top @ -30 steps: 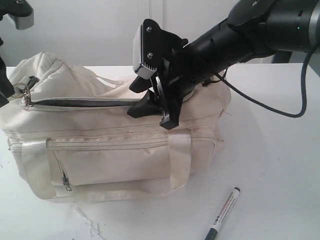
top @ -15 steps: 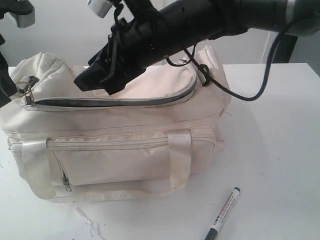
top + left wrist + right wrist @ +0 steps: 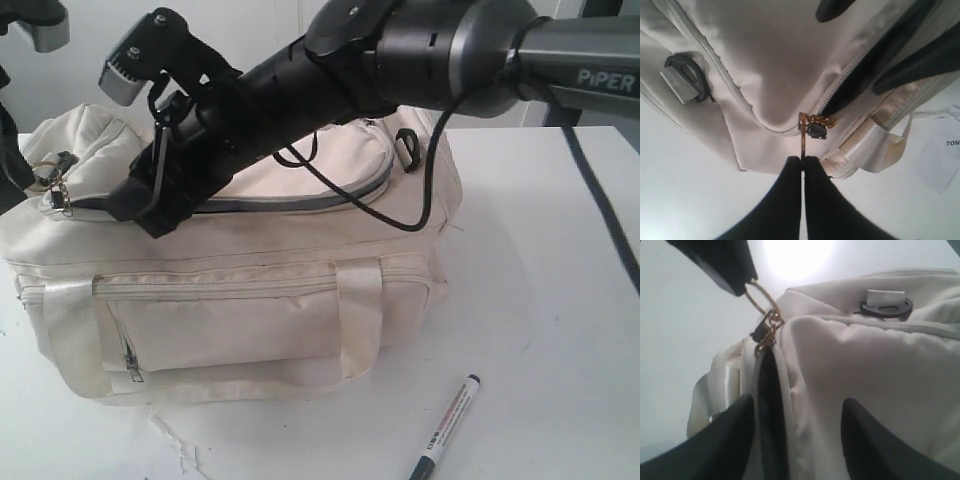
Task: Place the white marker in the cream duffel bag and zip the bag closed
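Arm [image 3: 400,50] with released right tool [image 3: 148,215] spans cream duffel bag's [image 3: 250,290] zip [image 3: 300,203]; left tool [image 3: 803,162] clenches pull [image 3: 803,135]; white marker [image 3: 447,425] on table [image 3: 560,300].

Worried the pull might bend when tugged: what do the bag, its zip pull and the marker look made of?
Cream duffel bag: soft matte woven fabric, judging by its creases and sag.
Zip pull ring: likely metal, thin with a brassy shine, on a small chain.
White marker: probably smooth plastic, with a printed barrel.
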Tool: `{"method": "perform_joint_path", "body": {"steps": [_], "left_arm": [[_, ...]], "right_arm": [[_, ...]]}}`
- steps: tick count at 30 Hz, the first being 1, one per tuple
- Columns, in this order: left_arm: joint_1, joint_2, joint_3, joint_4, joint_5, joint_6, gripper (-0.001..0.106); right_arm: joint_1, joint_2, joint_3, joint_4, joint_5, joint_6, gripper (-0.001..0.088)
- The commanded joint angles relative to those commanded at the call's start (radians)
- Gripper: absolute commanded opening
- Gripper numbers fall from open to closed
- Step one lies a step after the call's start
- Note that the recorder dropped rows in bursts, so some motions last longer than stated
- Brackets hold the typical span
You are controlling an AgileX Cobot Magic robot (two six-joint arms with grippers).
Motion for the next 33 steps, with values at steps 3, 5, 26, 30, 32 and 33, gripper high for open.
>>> {"method": "perform_joint_path", "body": {"steps": [3, 5, 26, 30, 32, 33], "left_arm": [[0.000, 0.000, 0.000, 0.000, 0.000, 0.000, 0.000], [0.000, 0.000, 0.000, 0.000, 0.000, 0.004, 0.000], [0.000, 0.000, 0.000, 0.068, 0.008, 0.008, 0.000], [0.000, 0.000, 0.000, 0.090, 0.012, 0.008, 0.000], [0.000, 0.000, 0.000, 0.090, 0.012, 0.008, 0.000], [0.000, 0.000, 0.000, 0.090, 0.012, 0.008, 0.000]], "right_arm": [[0.003, 0.020, -0.020, -0.006, -0.017, -0.002, 0.0458], [0.003, 0.033, -0.031, -0.008, -0.021, -0.002, 0.0443], [0.005, 0.034, -0.036, -0.067, 0.034, -0.026, 0.0000], [0.005, 0.008, -0.036, -0.110, 0.043, -0.026, 0.0000], [0.005, -0.007, -0.036, -0.159, 0.043, -0.022, 0.0000], [0.004, -0.009, -0.036, -0.182, 0.043, -0.013, 0.0000]]}}
